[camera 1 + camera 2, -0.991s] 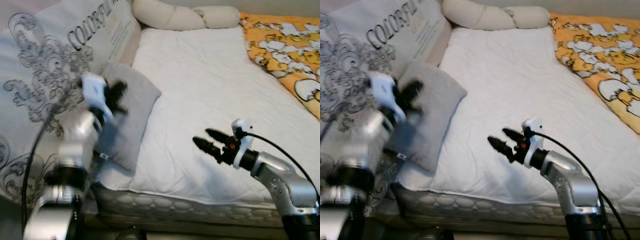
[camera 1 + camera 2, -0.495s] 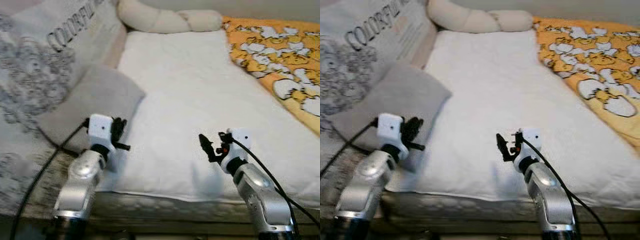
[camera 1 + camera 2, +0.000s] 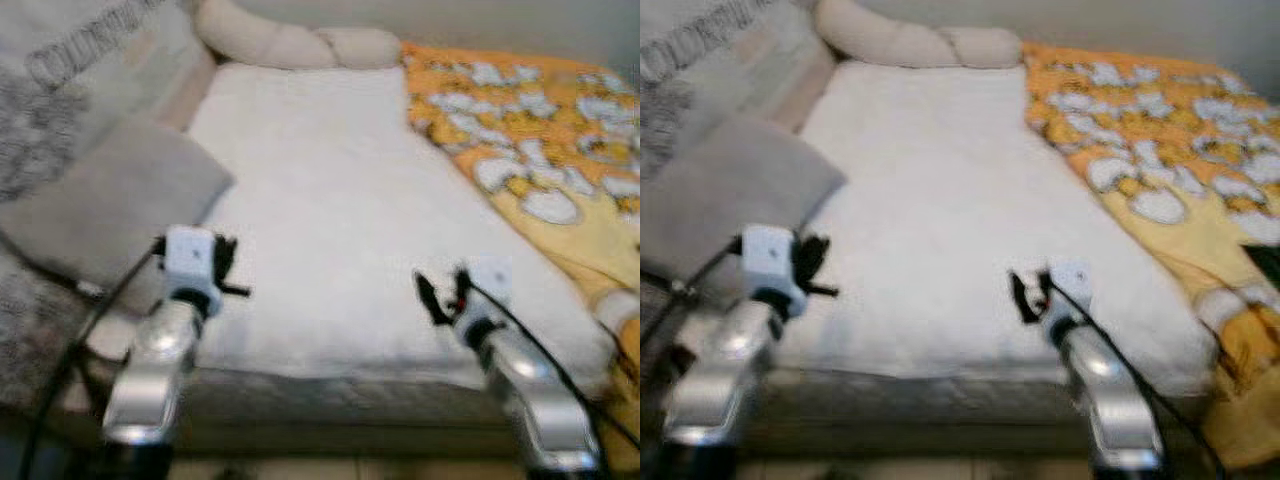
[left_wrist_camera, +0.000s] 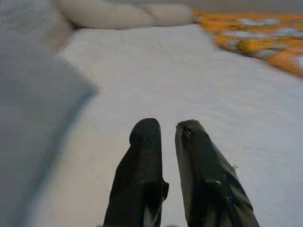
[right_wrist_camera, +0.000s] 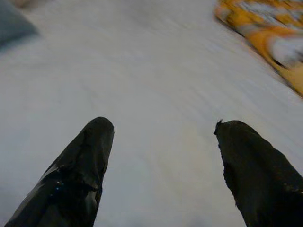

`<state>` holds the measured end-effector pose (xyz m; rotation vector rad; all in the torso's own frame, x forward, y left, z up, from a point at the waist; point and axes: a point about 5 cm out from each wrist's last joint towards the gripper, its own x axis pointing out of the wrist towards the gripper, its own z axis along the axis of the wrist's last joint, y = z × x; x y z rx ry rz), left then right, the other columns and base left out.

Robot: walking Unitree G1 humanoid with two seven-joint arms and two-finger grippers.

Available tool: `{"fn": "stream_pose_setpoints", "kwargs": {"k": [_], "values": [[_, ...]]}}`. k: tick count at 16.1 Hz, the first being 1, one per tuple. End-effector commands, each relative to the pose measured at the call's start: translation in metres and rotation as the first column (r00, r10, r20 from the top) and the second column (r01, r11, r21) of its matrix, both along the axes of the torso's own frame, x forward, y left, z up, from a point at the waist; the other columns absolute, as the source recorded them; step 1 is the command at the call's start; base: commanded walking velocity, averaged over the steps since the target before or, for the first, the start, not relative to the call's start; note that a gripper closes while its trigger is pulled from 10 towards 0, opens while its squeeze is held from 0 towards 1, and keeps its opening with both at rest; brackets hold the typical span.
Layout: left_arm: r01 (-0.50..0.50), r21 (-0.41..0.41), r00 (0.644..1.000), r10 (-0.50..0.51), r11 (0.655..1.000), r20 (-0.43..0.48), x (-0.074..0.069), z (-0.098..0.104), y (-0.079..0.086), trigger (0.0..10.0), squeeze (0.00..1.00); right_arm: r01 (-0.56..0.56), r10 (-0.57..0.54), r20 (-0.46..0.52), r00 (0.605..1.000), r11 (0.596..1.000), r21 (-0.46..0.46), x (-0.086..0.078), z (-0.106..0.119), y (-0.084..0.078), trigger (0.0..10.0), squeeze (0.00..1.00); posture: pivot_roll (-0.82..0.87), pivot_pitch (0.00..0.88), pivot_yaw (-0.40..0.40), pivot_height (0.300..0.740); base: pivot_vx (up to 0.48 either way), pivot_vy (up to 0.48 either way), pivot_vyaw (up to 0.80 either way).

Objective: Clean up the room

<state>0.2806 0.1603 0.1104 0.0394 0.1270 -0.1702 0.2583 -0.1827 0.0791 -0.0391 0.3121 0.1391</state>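
The robot stands at the foot of a bed (image 3: 330,200), both arms raised over its near edge, and the head views are blurred, as they would be while walking. The left claw (image 4: 166,130) hangs near the 8 o'clock corner of the white mattress pad, its two black fingers (image 4: 144,156) drawn nearly together with only a thin gap and nothing between them. The right claw (image 5: 163,130) hangs near 5 o'clock with its fingers (image 5: 87,156) spread wide apart, empty, pointing across the bare sheet.

A grey pillow (image 3: 110,205) lies at 9 o'clock, leaning off the pad against a large printed cushion (image 3: 80,90); it looks out of place, so it is probably one thing to tidy. A cream bolster (image 3: 290,45) sits at 12 o'clock along the head of the bed. An orange patterned blanket (image 3: 540,160) is spread along the 3 o'clock side and spills over the edge, likely awaiting straightening.

No box, basket or bin can be made out.
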Motion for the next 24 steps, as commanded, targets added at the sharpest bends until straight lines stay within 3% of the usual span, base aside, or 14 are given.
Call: {"fn": "stream_pose_setpoints", "kwargs": {"k": [1, 11, 24], "values": [[-0.004, 0.018, 1.0, 0.004, 1.0, 0.02, 0.001, 0.007, 0.002, 10.0, 0.0, -0.006, 0.006, 0.023, 1.0, 1.0, -0.004, 0.002, 0.005, 0.001, 10.0, 0.0, 0.0, 0.0, -0.014, 0.74, 0.0, -0.48, 0.0], [-0.012, 0.027, 1.0, 0.012, 1.0, 0.006, 0.0, 0.008, 0.004, 10.0, 0.0, 0.013, -0.013, -0.011, 1.0, 1.0, -0.019, -0.003, -0.003, -0.01, 10.0, 0.0, -0.01, 0.0, -0.006, 0.74, 0.0, -0.48, 0.0], [0.002, 0.041, 1.0, -0.003, 0.999, 0.001, 0.001, 0.009, 0.001, 10.0, 0.0, 0.03, -0.03, -0.021, 0.999, 1.0, 0.001, -0.004, -0.007, -0.013, 10.0, 0.0, -0.01, 0.0, -0.004, 0.74, 0.0, -0.48, 0.0]]}}
